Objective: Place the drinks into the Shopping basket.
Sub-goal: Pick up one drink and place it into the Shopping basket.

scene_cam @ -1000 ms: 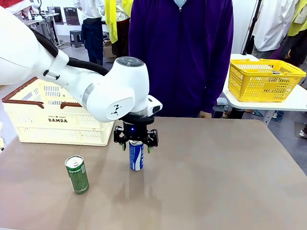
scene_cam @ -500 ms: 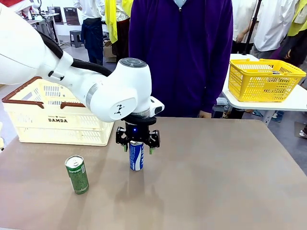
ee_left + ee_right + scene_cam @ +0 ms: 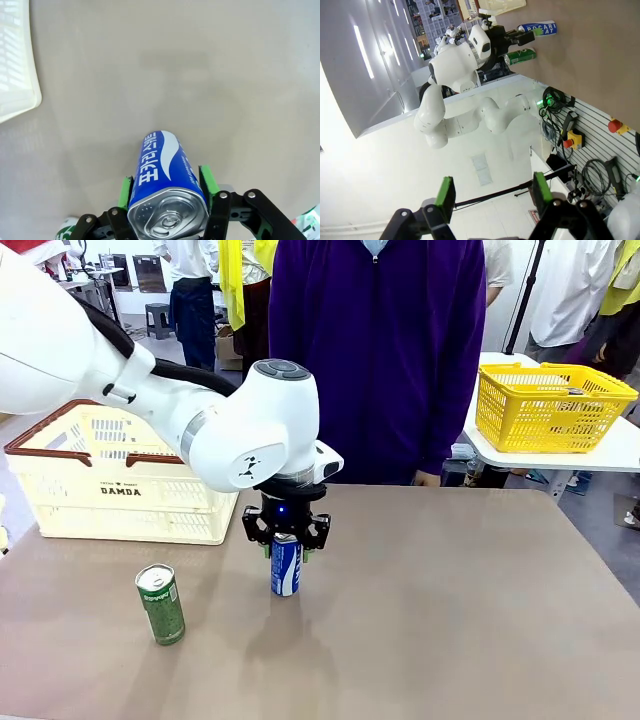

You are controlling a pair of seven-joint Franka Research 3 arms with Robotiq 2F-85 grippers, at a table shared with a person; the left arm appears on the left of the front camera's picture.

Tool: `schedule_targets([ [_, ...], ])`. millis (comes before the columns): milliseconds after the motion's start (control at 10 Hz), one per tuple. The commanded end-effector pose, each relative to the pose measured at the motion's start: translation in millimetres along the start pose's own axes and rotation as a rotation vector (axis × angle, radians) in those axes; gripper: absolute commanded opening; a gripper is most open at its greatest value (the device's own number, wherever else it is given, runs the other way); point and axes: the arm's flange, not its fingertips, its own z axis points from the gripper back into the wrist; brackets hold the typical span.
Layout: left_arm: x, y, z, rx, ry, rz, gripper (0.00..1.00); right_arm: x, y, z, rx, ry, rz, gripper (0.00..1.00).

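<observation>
Premises: a robot test lab in a shared hall.

Evidence: a white robot arm (image 3: pixel 240 430) works at a plain brown worktop (image 3: pixel 480 620), its left gripper (image 3: pixel 287 551) clamped on a blue can (image 3: pixel 286 576). The right wrist view takes in a slatted bench top strewn with coiled cables (image 3: pixel 596 176), a red push-button (image 3: pixel 615 125) and storage shelves (image 3: pixel 427 17).

2 shop baskets are present: 1 cream (image 3: pixel 110 490) on the worktop, 1 yellow (image 3: pixel 550 405) on a second table (image 3: pixel 625 452).

Several people (image 3: pixel 190 280) stand in the hall behind. 1 person in purple (image 3: pixel 380 350) stands at the far edge of the worktop.
</observation>
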Motion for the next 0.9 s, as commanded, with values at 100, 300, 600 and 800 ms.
schedule_targets([
  [100,4,-5,-1,0.054,-0.018,0.032,0.00,-3,2,4,-0.007,0.011,-0.006,0.82],
  [300,4,-5,0,0.060,-0.020,0.026,0.00,-3,2,4,-0.007,0.011,-0.006,0.82],
  [600,-6,21,77,-0.021,-0.047,-0.055,0.00,-3,2,4,-0.007,0.011,-0.006,0.82],
  [800,17,64,177,-0.100,-0.172,-0.096,0.00,-3,2,4,-0.007,0.011,-0.006,0.82],
])
